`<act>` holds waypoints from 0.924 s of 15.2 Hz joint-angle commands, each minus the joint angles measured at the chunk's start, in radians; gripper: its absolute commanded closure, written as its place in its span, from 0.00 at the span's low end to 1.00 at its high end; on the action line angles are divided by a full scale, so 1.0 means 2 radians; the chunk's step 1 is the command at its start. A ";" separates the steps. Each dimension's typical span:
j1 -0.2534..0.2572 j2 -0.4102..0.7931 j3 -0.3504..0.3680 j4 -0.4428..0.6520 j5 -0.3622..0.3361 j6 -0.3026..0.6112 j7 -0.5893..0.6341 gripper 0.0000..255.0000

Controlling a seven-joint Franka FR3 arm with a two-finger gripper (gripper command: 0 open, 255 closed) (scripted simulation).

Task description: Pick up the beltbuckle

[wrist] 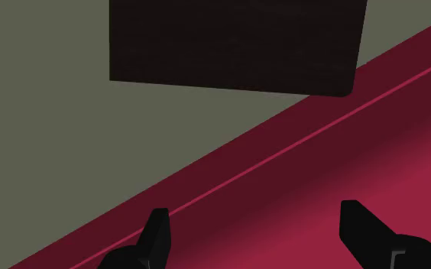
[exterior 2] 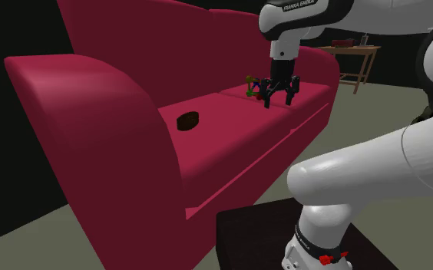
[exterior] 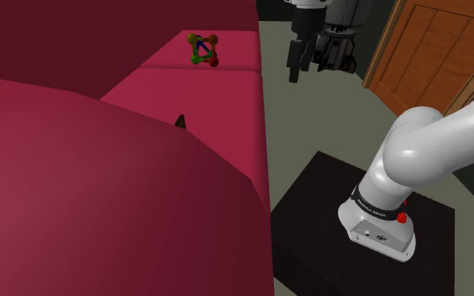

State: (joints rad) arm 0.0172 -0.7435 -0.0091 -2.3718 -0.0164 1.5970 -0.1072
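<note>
Now | second exterior: beltbuckle (exterior 2: pixel 187 120) on sofa (exterior 2: pixel 230 142) | wrist: pincer (wrist: pixel 258 237) spread

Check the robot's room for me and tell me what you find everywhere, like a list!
Surface: red sofa, its seat cushions.
Job's things: dark belt buckle lying on a seat cushion, nothing touching it.
Clutter: colourful ball-and-stick toy farther along the seat.
Grippers: jaws open, holding nothing, above the seat's front edge, away from the buckle.
Cables: nothing seen.
Surroundings: grey-green floor, wooden door, wooden side table, black stand.
</note>
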 commanded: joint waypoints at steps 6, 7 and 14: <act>0.021 0.062 0.035 0.029 0.028 0.038 0.032 0.00; 0.025 0.076 0.042 0.036 0.032 0.045 0.038 0.00; 0.047 0.174 0.088 0.102 0.052 0.086 0.079 0.00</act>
State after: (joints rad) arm 0.1041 -0.4194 0.1534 -2.1803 0.0822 1.7548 0.0399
